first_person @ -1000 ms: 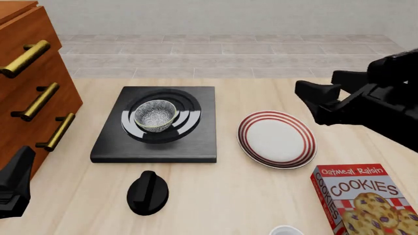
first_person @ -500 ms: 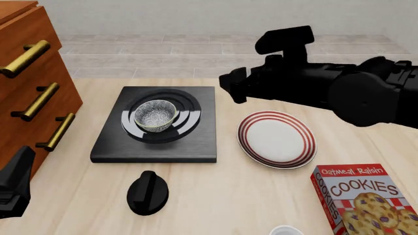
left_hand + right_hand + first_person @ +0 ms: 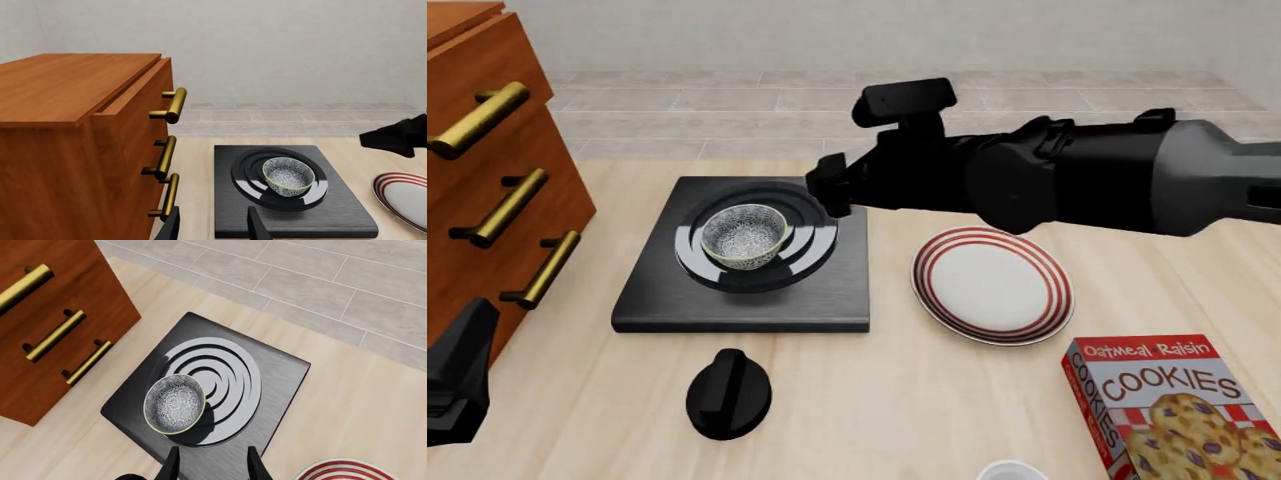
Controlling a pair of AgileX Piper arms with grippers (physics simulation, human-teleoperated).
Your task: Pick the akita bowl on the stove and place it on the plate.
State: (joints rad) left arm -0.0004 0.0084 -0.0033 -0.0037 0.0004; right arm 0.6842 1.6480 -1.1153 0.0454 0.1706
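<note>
At the table's near left edge the left gripper (image 3: pixel 212 227) waits with fingers apart, the ringed white plate (image 3: pixel 993 284) lies mid-table, and to its left, the small speckled grey-white akita bowl (image 3: pixel 745 235) sits on the flat square black stove (image 3: pixel 751 252) under the spread-fingered right gripper (image 3: pixel 212 466).

Even, bright, diffuse light fills all three views, sharp from edge to edge with no blur, grain or bending of straight lines. The stove (image 3: pixel 745 256) rings carry the only strong glare: pale grey-white sheen across them in the right wrist view, thin bright arcs in the front and left wrist views. Shadows are soft and short: a dark patch on the stove just beside the bowl (image 3: pixel 174 403), a faint one beside the plate (image 3: pixel 993 284) on the stove's side.
</note>
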